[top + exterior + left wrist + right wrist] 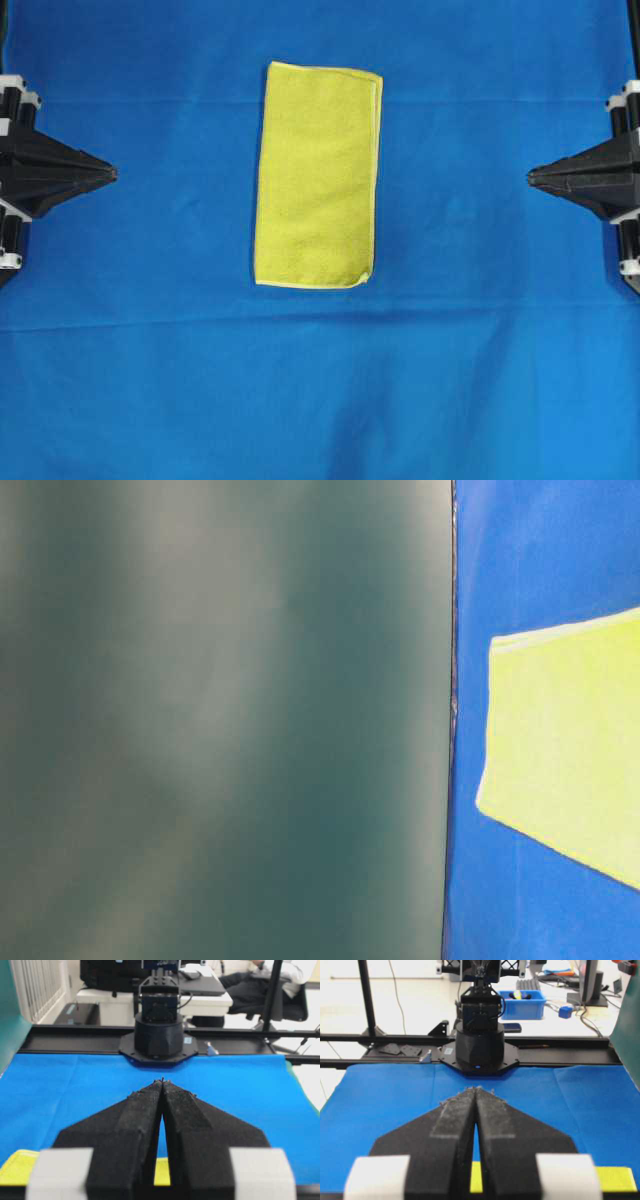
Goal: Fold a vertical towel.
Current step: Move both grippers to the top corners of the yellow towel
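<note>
At opposite table edges, left hand (112, 173) and right hand (532, 177) level, fingers pressed together, towel (318, 175) flat between.

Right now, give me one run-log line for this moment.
towel: flat, lengthwise, centred on blue cloth | left gripper: shut, empty, clear of towel | right gripper: shut, empty, clear | fold: not started

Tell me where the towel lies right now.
In the overhead view the towel lies flat on the blue cloth, upper centre, long side vertical, midway between both shut tools and touching neither.
</note>
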You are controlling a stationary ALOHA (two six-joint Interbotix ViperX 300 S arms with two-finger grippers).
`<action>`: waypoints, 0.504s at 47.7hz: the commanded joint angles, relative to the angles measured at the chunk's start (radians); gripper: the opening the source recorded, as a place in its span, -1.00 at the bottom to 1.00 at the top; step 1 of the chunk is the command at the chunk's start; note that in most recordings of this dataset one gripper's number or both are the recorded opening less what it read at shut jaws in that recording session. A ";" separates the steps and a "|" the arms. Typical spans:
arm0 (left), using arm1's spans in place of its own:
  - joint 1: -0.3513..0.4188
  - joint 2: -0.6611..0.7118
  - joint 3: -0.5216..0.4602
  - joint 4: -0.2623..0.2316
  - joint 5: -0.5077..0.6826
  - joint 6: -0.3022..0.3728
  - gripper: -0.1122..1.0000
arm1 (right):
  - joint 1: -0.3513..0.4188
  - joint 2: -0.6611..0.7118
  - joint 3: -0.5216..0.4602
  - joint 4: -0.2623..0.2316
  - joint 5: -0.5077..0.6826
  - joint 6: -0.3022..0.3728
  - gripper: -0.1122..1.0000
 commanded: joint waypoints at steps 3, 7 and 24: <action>0.008 0.064 -0.035 -0.031 -0.015 -0.014 -0.81 | -0.012 0.028 -0.028 0.006 0.005 0.006 -0.80; 0.026 0.118 -0.046 -0.031 -0.020 -0.015 -0.81 | -0.040 0.071 -0.048 0.008 0.026 0.009 -0.80; 0.218 0.433 -0.117 -0.035 -0.051 -0.069 -0.80 | -0.232 0.371 -0.153 0.014 0.086 0.043 -0.80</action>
